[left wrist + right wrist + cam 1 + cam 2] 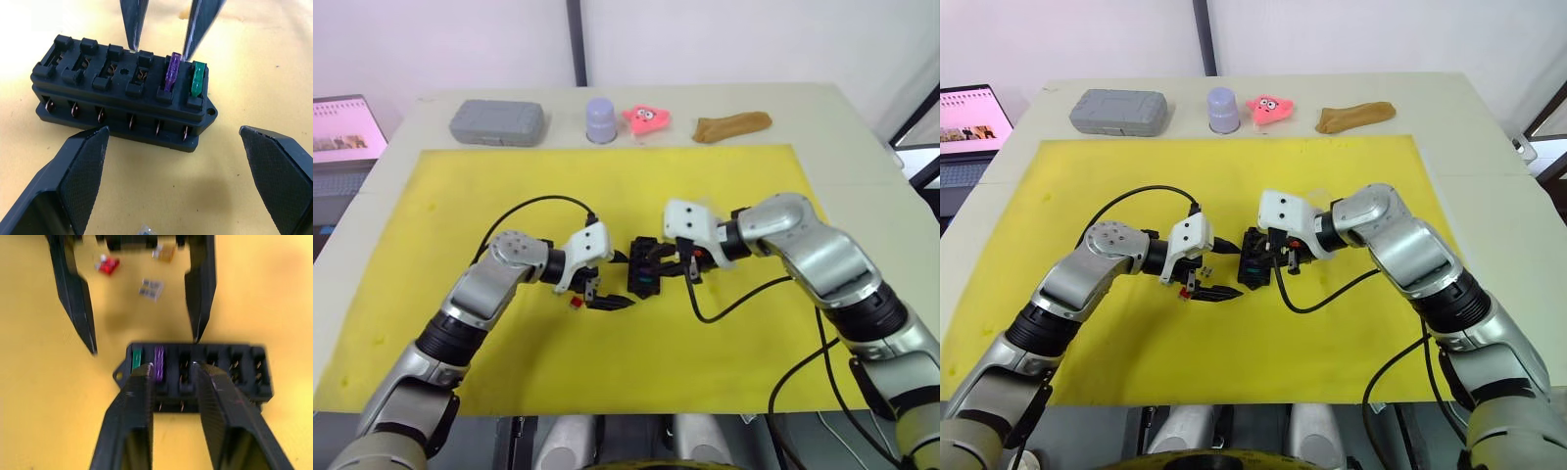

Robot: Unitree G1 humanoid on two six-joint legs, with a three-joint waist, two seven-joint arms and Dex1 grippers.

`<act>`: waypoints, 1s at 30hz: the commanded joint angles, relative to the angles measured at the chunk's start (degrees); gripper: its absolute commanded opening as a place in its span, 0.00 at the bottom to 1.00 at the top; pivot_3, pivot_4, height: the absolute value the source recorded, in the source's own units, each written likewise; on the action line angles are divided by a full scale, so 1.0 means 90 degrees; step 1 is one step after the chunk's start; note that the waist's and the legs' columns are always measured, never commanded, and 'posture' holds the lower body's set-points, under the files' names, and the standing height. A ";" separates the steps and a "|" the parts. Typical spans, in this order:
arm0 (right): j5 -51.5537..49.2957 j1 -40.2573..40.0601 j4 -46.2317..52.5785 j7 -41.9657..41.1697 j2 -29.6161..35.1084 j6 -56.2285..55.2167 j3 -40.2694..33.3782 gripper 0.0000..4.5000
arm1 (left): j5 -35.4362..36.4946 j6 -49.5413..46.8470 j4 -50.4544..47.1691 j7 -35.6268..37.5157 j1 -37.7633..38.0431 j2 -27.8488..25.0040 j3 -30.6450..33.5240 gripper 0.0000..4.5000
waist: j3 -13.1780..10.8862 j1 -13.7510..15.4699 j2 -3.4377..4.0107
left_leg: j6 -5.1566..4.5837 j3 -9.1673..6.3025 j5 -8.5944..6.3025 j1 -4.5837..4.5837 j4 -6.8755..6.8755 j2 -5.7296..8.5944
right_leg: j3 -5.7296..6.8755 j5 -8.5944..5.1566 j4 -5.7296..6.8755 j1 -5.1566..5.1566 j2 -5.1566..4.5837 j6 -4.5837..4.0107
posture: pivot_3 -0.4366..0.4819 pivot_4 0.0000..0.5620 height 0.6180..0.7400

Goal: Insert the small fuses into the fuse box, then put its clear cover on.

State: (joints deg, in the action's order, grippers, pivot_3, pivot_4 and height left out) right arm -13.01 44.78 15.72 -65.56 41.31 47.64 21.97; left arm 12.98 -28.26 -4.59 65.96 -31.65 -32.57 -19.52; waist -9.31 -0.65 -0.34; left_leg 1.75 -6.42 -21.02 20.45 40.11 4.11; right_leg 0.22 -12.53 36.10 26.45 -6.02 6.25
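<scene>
The black fuse box lies on the yellow mat between my two grippers. A purple fuse and a green fuse sit in the two slots at one end; the other slots are bare. My left gripper stands wide open just beside the box, with nothing in it. My right gripper hovers over the box's top, narrowly open, with one fingertip at the purple fuse. Loose red, amber and grey small fuses lie under the left gripper. The clear cover is partly hidden behind my right gripper.
Along the table's far edge stand a grey case, a lilac cup, a pink toy and a brown cloth. A laptop sits off the table's left. Black cables loop from both wrists.
</scene>
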 commanded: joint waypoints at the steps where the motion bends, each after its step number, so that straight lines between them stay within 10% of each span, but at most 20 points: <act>1: -0.0264 0.0163 0.0243 0.0062 -0.0037 0.0109 -0.0374 0.31 | -0.0009 0.0042 -0.0170 -0.0014 -0.0037 -0.0016 0.0036 1.00 | 0.0000 0.0007 0.0000 | 0.0000 -0.0001 0.0000 0.0000 0.0000 0.0000 | 0.0000 0.0000 -0.0001 -0.0001 0.0000 0.0000 | 0.48 0.27 1.00; 5: -0.0386 0.0011 0.0293 0.0181 -0.0070 0.0063 -0.0477 0.31 | -0.0011 0.0054 -0.0141 -0.0028 -0.0035 -0.0015 0.0052 1.00 | 0.0000 -0.0002 0.0000 | 0.0000 -0.0001 0.0000 0.0000 0.0000 0.0000 | 0.0000 0.0000 0.0000 0.0000 -0.0001 0.0000 | 0.48 0.27 1.00; 10: -0.0504 -0.0528 0.0195 0.0479 -0.0304 -0.0228 -0.0629 0.02 | -0.0006 0.0050 -0.0120 -0.0046 -0.0052 0.0004 0.0056 1.00 | 0.0000 0.0001 -0.0001 | 0.0000 0.0000 0.0000 0.0000 0.0000 0.0000 | 0.0000 0.0000 0.0000 -0.0001 -0.0001 0.0000 | 0.48 0.27 1.00; 30: -0.0195 -0.1436 0.0054 0.0788 -0.0309 -0.0914 -0.0304 0.02 | -0.0010 0.0063 -0.0038 0.0047 -0.0113 -0.0131 0.0110 1.00 | 0.0001 -0.0001 0.0000 | 0.0000 0.0000 0.0000 -0.0003 0.0001 0.0001 | 0.0000 0.0000 0.0001 -0.0003 -0.0001 0.0000 | 0.48 0.27 1.00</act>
State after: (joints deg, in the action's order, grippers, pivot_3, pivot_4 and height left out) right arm -16.60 32.64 16.34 -58.27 37.41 40.60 17.77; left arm 12.97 -28.24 -4.40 66.13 -31.68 -33.16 -19.50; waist -9.30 -0.66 -0.34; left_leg 1.75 -6.42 -21.02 20.41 40.11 4.12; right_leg 0.22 -12.53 36.11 26.42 -6.02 6.25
